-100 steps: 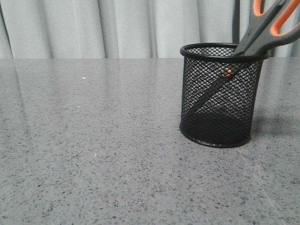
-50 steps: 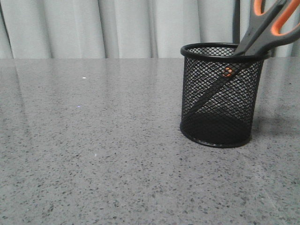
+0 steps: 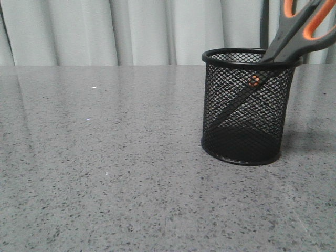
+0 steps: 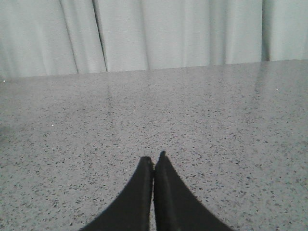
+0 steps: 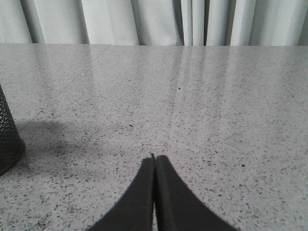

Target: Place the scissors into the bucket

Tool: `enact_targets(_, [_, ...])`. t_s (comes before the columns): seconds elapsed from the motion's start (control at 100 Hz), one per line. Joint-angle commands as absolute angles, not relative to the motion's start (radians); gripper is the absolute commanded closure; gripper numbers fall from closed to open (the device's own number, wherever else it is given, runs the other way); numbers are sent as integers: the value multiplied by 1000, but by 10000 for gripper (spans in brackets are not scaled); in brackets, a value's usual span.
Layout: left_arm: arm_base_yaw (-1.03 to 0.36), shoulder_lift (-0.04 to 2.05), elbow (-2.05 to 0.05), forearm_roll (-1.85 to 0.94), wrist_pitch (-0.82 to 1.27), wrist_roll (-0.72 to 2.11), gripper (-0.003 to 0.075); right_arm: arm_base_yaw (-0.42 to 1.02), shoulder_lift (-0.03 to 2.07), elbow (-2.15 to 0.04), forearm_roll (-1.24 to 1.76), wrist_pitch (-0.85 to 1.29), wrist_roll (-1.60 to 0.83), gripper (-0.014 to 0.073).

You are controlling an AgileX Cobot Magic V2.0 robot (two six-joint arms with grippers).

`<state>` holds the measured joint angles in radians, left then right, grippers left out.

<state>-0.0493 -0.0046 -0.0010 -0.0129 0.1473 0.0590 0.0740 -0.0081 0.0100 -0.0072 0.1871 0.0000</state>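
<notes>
Nothing had shifted across the last second: the scissors with dark grey handles lined in orange stood exactly as before, blades down inside the black wire-mesh cylindrical bucket, leaning against its rim with the orange pivot dot showing through the mesh and the handle loops sticking out above, toward the right. That stillness suggested the placing was done and the task was as good as finished.

Both arms were clear of the bucket and out of the front view. The left gripper hung low over the bare grey speckled table with its dark fingers pressed together on nothing. The right gripper sat likewise, fingers together and empty, with what was probably the bucket's mesh wall just visible at the edge of its view.
</notes>
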Motion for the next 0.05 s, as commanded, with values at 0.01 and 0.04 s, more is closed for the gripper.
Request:
enact_targets(0.01, [-48, -28, 26, -19, 69, 47, 741, 70, -31, 27, -17, 114, 0, 659])
enact_targets(0.04, [-48, -28, 26, -19, 69, 47, 741, 70, -31, 27, -17, 114, 0, 659])
